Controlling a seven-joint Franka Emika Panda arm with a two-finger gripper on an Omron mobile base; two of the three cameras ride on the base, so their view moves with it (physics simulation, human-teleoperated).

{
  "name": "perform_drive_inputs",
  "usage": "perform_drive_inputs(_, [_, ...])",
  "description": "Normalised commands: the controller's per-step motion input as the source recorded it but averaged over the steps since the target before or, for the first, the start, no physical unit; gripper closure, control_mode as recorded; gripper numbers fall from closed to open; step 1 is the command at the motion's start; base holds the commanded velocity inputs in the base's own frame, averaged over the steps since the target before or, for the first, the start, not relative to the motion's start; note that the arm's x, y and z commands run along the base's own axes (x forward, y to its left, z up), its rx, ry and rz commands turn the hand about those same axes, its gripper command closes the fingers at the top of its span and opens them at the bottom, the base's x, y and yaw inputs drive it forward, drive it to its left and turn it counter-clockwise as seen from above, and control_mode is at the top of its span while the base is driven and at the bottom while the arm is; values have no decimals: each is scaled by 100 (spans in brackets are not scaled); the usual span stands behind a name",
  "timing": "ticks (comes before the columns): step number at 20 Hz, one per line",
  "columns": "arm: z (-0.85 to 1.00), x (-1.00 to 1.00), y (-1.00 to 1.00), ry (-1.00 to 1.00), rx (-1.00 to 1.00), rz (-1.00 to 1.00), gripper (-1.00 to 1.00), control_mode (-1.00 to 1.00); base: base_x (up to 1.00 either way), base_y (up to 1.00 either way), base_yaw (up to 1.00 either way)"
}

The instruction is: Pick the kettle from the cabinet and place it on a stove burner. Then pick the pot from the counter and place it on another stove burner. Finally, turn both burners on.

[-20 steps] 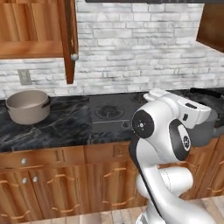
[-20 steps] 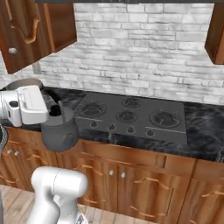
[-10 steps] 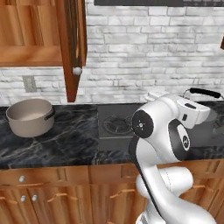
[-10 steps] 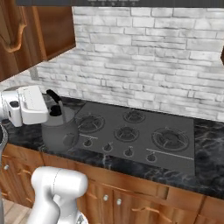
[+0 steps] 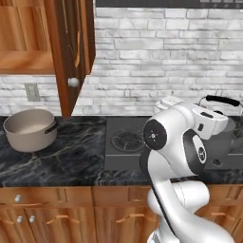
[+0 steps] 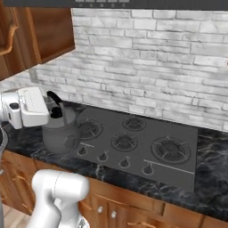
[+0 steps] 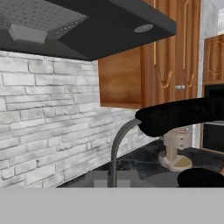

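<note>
The dark grey kettle [image 6: 59, 135] hangs by its arched handle [image 6: 54, 97] from my gripper [image 6: 57, 109], which is shut on that handle. It hovers low at the left edge of the dark cooktop [image 6: 178, 167], beside the front left burner [image 6: 89, 128]; contact with the surface cannot be told. In the left base view the kettle [image 5: 221, 138] shows behind my arm, right of a burner [image 5: 127, 140]. The hand view has the black handle [image 7: 183, 116] right in front of the camera. The beige pot [image 5: 29, 129] stands on the black marble counter [image 5: 76, 159], far left.
The wall cabinet's door [image 5: 71, 52] stands open above the counter, its round knob [image 5: 73, 82] jutting out, with the plank shelf [image 5: 23, 62] behind it. Small knobs [image 6: 124, 163] line the cooktop's front edge. A range hood [image 7: 87, 26] hangs overhead. Wooden drawers [image 5: 57, 219] run below.
The whole picture has shifted down, so the base has driven closer to the counter. The kettle stays in my gripper and now hangs by the cooktop's left edge.
</note>
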Motion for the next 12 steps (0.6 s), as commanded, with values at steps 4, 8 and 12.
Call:
perform_drive_inputs(4, [0, 0, 0, 0, 0, 0, 100, 100, 40, -35, 15])
perform_drive_inputs(8, [0, 0, 0, 0, 0, 0, 100, 100, 29, -40, 15])
perform_drive_inputs(12, [0, 0, 0, 0, 0, 0, 100, 100, 19, -30, 9])
